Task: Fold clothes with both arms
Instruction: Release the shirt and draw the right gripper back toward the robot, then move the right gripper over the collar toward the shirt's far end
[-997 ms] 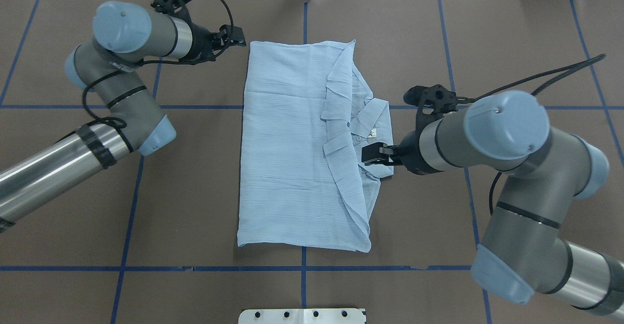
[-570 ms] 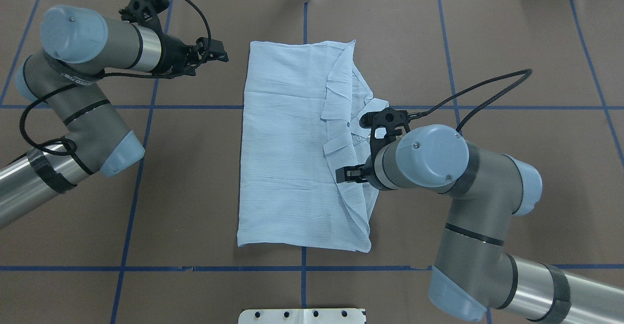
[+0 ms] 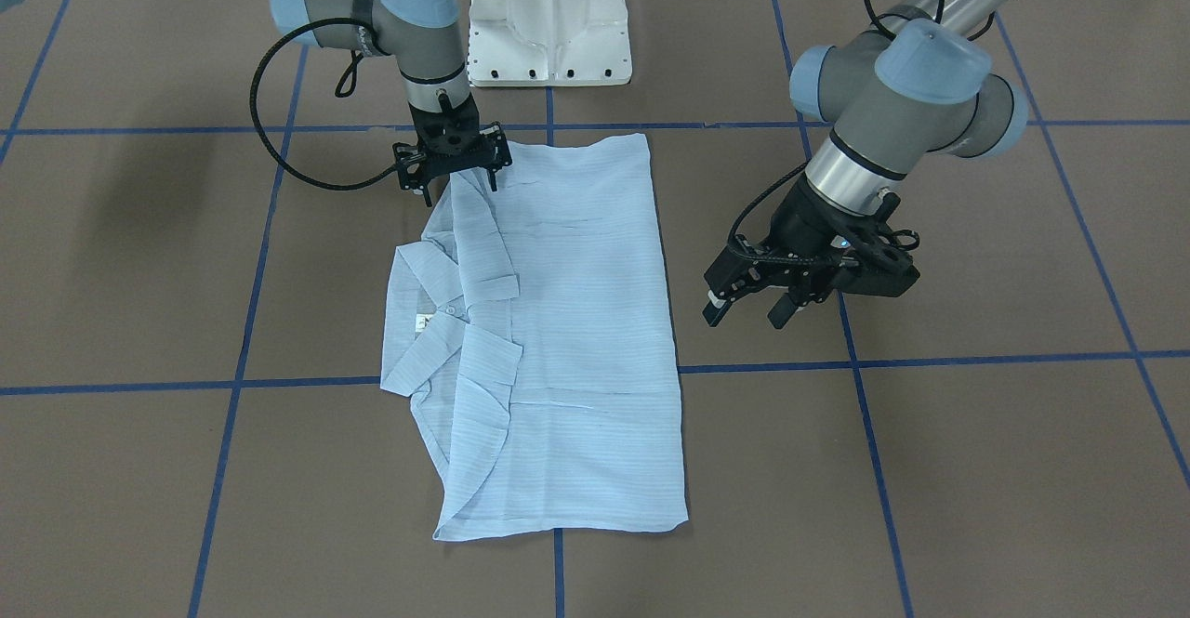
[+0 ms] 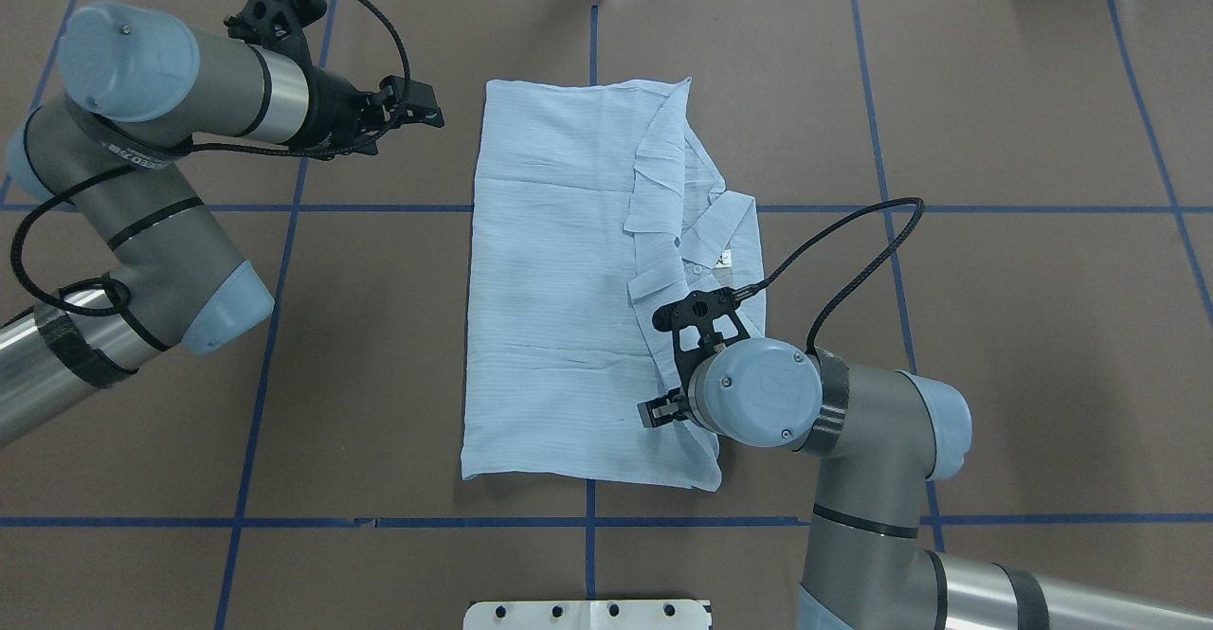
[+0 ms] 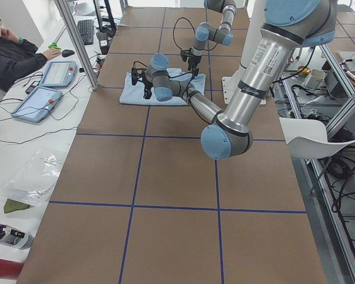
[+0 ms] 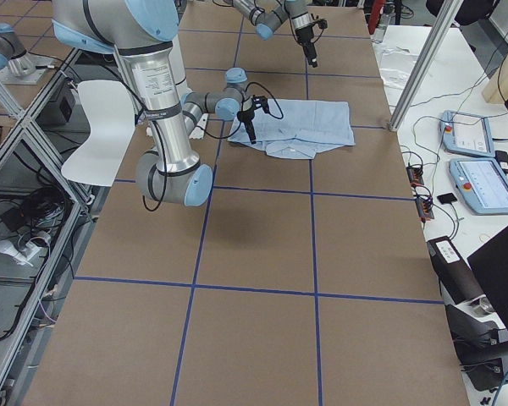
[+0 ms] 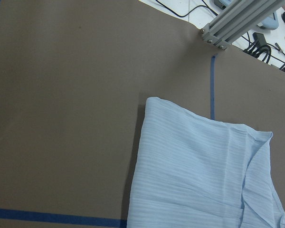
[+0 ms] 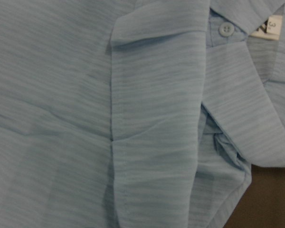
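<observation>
We see the left gripper point(image 3: 746, 311) hovering over the bare brown table point(image 4: 379, 374), fingers spread apart and holding nothing. The light-blue shirt point(image 4: 559, 279) lies just ahead of its fingertips, clear of them. The shirt is flat, folded into a long rectangle with the sleeves turned in. The right gripper point(image 3: 461, 189) points straight down over the folded sleeve edge, and the collar point(image 4: 725, 223) lies just beyond it, away from the robot. Its fingers also stand apart and clasp no cloth — whether they touch the fabric we cannot tell. Under its wrist camera sit a white button point(image 8: 225, 29) and a size label point(image 8: 266, 29).
</observation>
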You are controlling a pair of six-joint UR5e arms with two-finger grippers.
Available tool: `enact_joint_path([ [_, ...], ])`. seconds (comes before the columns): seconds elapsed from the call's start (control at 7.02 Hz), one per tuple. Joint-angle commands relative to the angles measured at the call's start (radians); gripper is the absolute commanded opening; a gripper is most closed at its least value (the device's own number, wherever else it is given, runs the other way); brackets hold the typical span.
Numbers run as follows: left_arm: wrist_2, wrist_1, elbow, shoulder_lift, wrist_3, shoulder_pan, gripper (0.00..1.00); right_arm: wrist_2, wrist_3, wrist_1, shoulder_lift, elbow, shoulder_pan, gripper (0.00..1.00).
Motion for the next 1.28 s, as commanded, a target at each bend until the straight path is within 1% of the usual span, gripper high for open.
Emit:
enact_joint_path([
  [0.0, 0.001, 0.000, 0.007, -0.001, -0.001, 0.002, 1.00, -0.003, -0.001, -0.018, 0.001, -0.012, -0.008, 1.00],
  [0.43, 0.001, 0.000, 0.010, -0.003, -0.003, 0.003, 1.00, -0.002, -0.027, -0.075, 0.000, -0.011, 0.012, 1.00],
  [0.71, -0.001, 0.000, 0.010, -0.005, -0.006, 0.006, 1.00, 0.009, -0.071, -0.122, -0.008, 0.006, 0.059, 1.00],
  [0.85, -0.001, 0.000, 0.012, -0.008, -0.006, 0.009, 1.00, 0.010, -0.112, -0.154, -0.024, 0.024, 0.087, 1.00],
  [1.0, -0.001, 0.002, 0.012, -0.012, -0.007, 0.011, 1.00, 0.007, -0.122, -0.162, -0.079, 0.047, 0.095, 1.00],
  [1.14, -0.001, 0.002, 0.010, -0.014, -0.007, 0.011, 1.00, 0.006, -0.124, -0.162, -0.112, 0.053, 0.104, 1.00],
])
